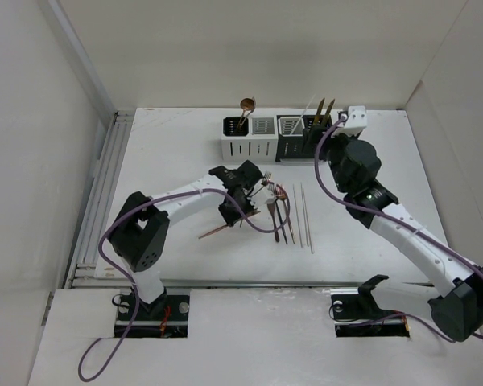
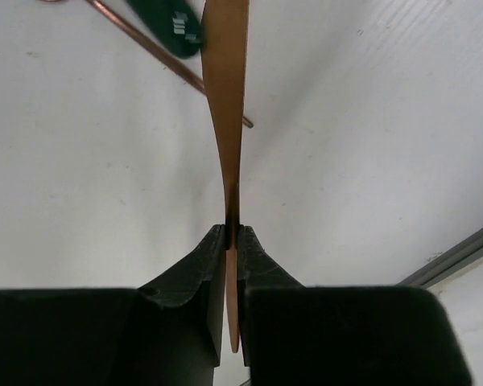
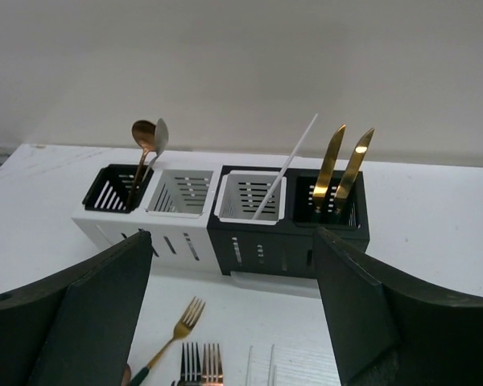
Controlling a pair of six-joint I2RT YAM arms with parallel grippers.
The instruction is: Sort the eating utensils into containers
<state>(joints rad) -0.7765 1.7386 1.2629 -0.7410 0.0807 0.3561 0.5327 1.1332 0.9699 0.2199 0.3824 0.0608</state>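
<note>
The left claw (image 2: 232,235) is pinched shut on a copper utensil (image 2: 225,96). It grips the flat handle edge-on so the piece cannot twist, and seemingly holds it just off the bench (image 2: 370,161) beside the unsorted pile (image 1: 278,205). The right claw (image 3: 229,241) gapes wide and carries nothing, facing the containers (image 3: 225,217). Like is grouped with like there: spoons (image 3: 147,137) leftmost, a white stick (image 3: 286,173) third, gold knife blades fourth.

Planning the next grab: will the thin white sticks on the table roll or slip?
Probably roll: the sticks look slim, loose on a smooth table. Likely stiff and light: one leans straight in a holder without bending.
</note>
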